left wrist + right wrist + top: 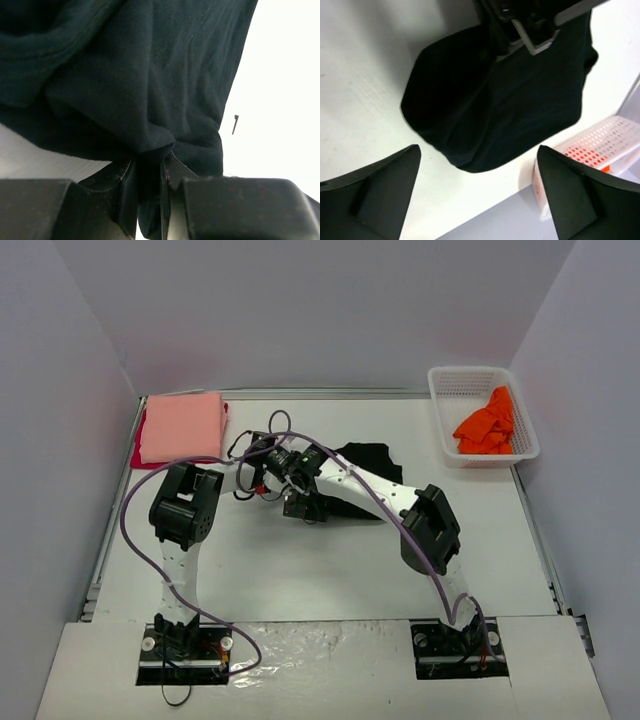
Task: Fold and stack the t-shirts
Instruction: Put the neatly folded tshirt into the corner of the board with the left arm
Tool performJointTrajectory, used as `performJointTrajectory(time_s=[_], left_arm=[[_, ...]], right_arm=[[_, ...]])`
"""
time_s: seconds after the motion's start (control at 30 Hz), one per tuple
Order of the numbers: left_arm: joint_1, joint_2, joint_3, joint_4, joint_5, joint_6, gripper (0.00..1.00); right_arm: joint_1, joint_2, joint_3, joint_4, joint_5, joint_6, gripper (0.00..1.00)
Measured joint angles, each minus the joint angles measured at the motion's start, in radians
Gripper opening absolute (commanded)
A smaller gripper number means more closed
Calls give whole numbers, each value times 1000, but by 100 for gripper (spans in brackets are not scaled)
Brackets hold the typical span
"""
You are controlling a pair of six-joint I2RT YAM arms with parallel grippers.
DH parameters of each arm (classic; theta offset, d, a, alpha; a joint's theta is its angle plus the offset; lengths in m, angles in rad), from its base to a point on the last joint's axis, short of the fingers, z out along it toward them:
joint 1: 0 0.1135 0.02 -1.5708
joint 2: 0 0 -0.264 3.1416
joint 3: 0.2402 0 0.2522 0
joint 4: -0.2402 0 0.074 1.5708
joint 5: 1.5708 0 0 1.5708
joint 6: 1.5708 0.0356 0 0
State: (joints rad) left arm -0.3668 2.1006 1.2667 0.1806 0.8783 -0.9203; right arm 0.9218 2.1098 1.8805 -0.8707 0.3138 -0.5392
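Left hand point(149, 171) pinches black t-shirt point(125, 75); right hand point(477, 155) gapes wide

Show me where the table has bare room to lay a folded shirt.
The widest bare patch of table is the near half, in front of the black shirt. A smaller one lies between that shirt and the basket. Crowded: the middle, where both arms meet over it, and the far-left corner with the pink shirt.

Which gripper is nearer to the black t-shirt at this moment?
Left. The left gripper is pinched on a fold of the black t-shirt, touching it. The right gripper is open, with the cloth lying beyond its fingertips, apparently untouched.
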Motion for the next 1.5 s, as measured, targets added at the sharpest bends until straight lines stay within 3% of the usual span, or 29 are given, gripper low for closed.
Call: performJointTrajectory(time_s=[0.2,0.47,0.63,0.97,1.5], left_arm=[[-4,-5,37,-83,-9,90,2],[31,-47,37,-196,-32,205,2],[55,-71,46,-254,-53,261,2],[77,-120,116,-403,-100,403,2],[131,-116,598,-925,-560,807,2]], right_arm=[[-24,-196,-175,56,-123,-43,100],[-362,-642,-370,65,-337,-129,100],[-375,-793,-524,37,-425,-156,100],[-379,-696,-698,99,-407,-109,100],[-469,-376,-826,409,-363,32,100]])
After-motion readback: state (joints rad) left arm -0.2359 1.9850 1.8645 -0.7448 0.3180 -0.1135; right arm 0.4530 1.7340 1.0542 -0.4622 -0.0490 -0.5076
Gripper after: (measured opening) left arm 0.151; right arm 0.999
